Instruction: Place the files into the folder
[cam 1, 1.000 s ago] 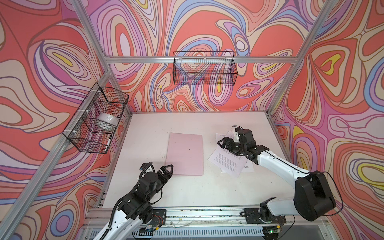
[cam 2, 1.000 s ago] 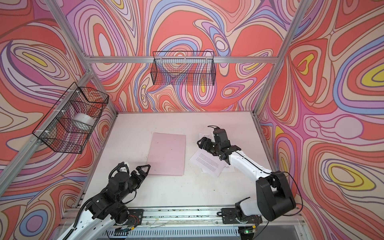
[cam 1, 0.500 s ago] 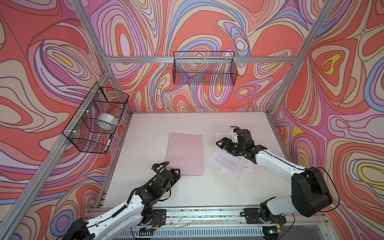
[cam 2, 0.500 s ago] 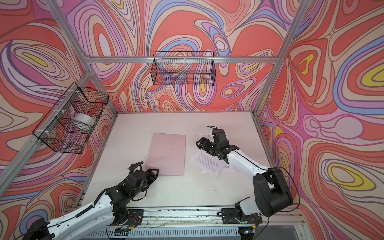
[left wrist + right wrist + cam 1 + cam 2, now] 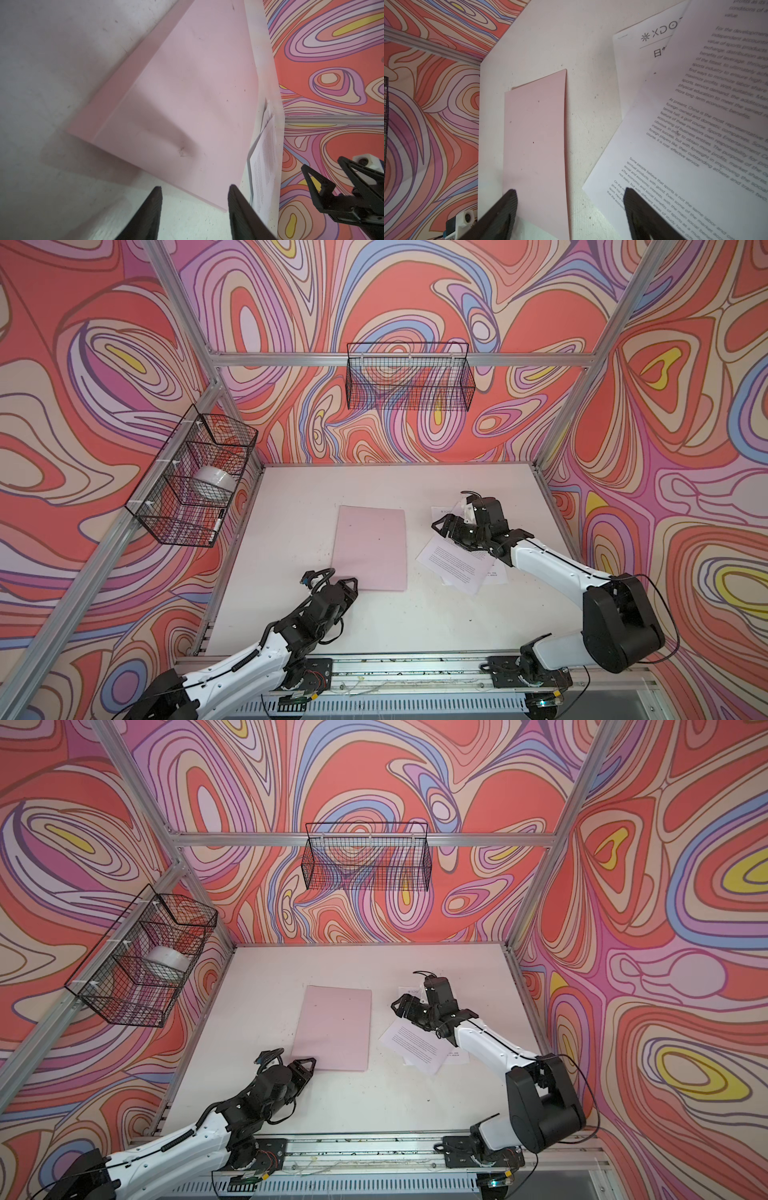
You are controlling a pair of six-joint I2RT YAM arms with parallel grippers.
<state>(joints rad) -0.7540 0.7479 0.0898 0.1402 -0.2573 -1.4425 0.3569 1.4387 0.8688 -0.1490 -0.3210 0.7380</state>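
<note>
The pale-pink folder lies shut and flat mid-table. White printed files lie loosely overlapped to its right. My left gripper sits low at the folder's near left corner. In the left wrist view its jaws stand apart over bare table, just short of the folder's edge, holding nothing. My right gripper hovers open over the files. The right wrist view shows the folder and files beneath its wide jaws.
A black wire basket on the left wall holds a white round thing. Another wire basket hangs on the back wall. An aluminium rail runs along the table's front edge, and patterned walls close in three sides.
My left arm has come down at the folder's near corner, and its jaws have narrowed. My right gripper has shifted only slightly.
</note>
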